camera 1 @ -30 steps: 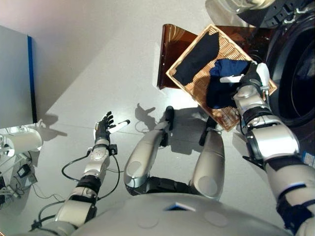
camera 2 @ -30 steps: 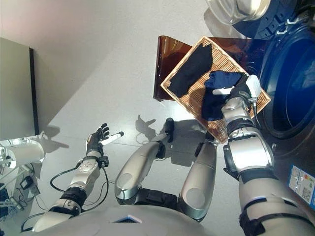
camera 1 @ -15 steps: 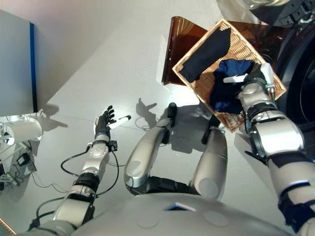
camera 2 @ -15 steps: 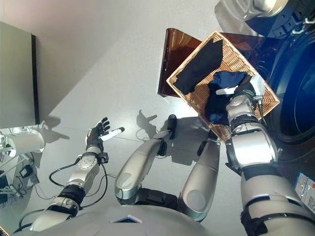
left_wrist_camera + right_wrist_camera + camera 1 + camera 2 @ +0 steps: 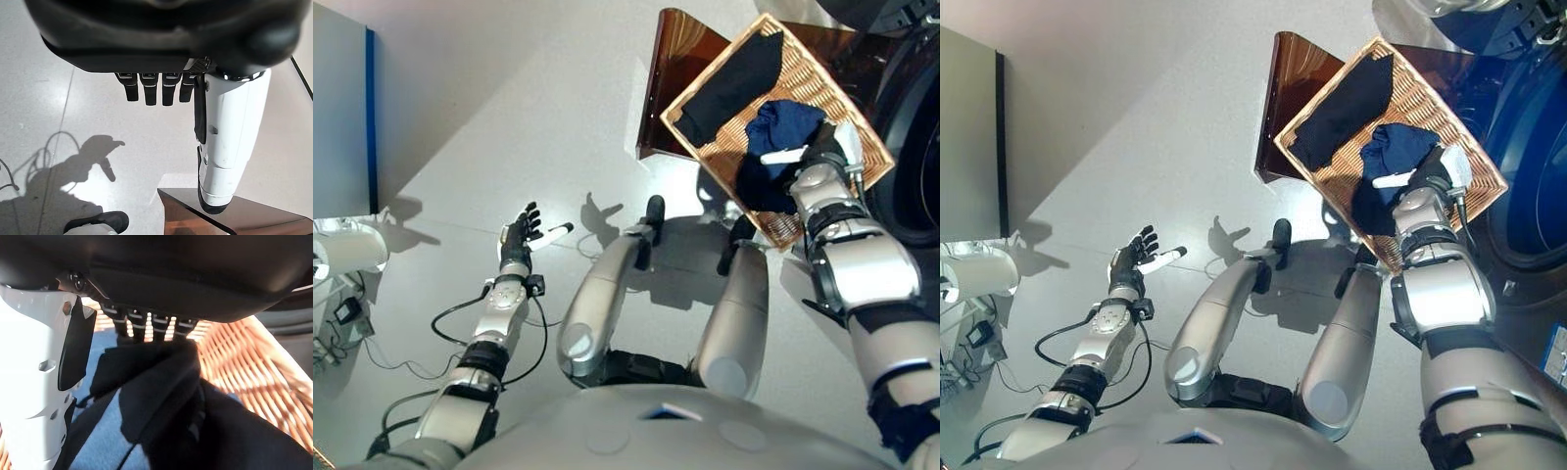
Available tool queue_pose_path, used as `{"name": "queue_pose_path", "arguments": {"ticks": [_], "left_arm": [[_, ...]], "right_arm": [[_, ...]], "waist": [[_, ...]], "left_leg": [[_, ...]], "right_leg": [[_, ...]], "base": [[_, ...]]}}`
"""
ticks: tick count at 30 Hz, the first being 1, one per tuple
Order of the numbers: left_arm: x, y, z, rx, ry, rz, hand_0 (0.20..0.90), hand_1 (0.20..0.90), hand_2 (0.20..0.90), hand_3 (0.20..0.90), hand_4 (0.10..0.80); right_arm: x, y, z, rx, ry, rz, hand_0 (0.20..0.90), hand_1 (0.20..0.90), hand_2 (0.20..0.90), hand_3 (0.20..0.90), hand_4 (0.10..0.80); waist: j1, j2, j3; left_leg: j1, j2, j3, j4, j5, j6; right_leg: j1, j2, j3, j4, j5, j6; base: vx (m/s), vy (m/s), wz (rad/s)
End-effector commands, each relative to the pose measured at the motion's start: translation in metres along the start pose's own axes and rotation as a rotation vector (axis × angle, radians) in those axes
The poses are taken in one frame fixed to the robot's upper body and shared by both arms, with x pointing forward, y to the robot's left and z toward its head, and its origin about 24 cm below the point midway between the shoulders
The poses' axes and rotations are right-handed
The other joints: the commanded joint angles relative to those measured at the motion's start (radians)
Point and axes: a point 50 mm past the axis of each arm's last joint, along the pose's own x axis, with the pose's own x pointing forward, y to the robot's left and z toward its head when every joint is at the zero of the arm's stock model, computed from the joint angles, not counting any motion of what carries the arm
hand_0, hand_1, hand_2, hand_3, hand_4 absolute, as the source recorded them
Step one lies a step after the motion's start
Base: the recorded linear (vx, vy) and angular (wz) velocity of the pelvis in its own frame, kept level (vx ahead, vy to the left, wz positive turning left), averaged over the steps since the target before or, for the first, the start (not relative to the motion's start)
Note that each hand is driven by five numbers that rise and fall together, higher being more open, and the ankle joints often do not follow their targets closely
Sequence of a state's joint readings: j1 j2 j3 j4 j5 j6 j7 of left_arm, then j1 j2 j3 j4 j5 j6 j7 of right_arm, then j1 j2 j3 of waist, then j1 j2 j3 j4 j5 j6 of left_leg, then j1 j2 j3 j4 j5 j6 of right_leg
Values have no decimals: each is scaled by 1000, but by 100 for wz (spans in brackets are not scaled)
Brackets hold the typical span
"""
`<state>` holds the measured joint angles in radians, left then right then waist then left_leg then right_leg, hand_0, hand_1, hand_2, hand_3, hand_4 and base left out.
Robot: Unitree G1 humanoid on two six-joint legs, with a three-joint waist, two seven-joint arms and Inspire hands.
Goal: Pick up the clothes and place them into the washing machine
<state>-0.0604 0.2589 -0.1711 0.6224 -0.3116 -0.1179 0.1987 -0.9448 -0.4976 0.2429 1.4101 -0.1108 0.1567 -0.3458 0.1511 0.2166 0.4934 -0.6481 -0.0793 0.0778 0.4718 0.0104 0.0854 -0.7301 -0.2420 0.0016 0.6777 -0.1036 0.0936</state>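
Note:
A wicker basket (image 5: 822,83) rests on a brown translucent stand (image 5: 671,69) in front of me. A black garment (image 5: 734,78) lies along the basket's far left side. A bunched navy garment (image 5: 788,122) fills its middle. My right hand (image 5: 822,152) is down in the basket on the navy garment (image 5: 166,396), with its white-covered thumb (image 5: 781,155) laid straight across the cloth. The cloth rises in front of the hand (image 5: 195,264) and hides its grip. My left hand (image 5: 519,238) hovers open over the floor at the left, holding nothing (image 5: 161,34).
The washing machine's dark drum opening (image 5: 1538,186) is at the right, just beyond the basket, with its door (image 5: 1469,10) swung out at the top. A grey cabinet with a blue edge (image 5: 342,108) stands at the left. A white device (image 5: 347,250) sits below the cabinet.
The whole picture has shifted, so the camera moved. The navy garment is bunched higher under my right hand than a second ago. My left hand stays spread over the floor.

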Motion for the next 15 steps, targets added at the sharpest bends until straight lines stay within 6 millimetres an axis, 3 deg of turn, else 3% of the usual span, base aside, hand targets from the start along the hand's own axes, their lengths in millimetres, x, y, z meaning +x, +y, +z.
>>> {"name": "queue_pose_path", "arguments": {"ticks": [1,2,3,4,15], "left_arm": [[-10,49,9,52,-78,108,900,900,900,900,800],[-10,49,8,54,-74,109,900,900,900,900,800],[-11,50,8,61,-75,108,900,900,900,900,800],[-11,50,8,61,-75,108,900,900,900,900,800],[-11,54,8,73,-74,111,900,900,900,900,800]], "right_arm": [[2,-12,16,-38,-62,-49,900,900,900,900,800],[1,-10,16,-37,-62,-46,826,826,826,826,747],[1,-8,16,-29,-61,-41,403,403,403,403,445],[1,-7,16,-29,-61,-41,200,200,200,200,300],[1,-8,9,-21,-44,-42,200,200,200,200,300]], "waist": [[19,6,-18],[19,6,-19],[20,7,-22],[20,7,-22],[17,1,-40]], "left_leg": [[-64,-3,27,36,-47,-83],[-63,-4,26,35,-48,-82],[-61,-3,29,31,-48,-82],[-61,-3,29,30,-48,-82],[-56,-6,37,24,-54,-78]], "right_leg": [[5,4,32,0,-2,-25],[4,4,31,0,-2,-25],[4,5,31,-1,-1,-24],[5,5,31,-2,-1,-24],[-2,-1,38,0,3,-22]], "base": [[0,0,0],[0,0,0],[-3,8,-3],[-4,12,-4],[-7,9,0]]}}
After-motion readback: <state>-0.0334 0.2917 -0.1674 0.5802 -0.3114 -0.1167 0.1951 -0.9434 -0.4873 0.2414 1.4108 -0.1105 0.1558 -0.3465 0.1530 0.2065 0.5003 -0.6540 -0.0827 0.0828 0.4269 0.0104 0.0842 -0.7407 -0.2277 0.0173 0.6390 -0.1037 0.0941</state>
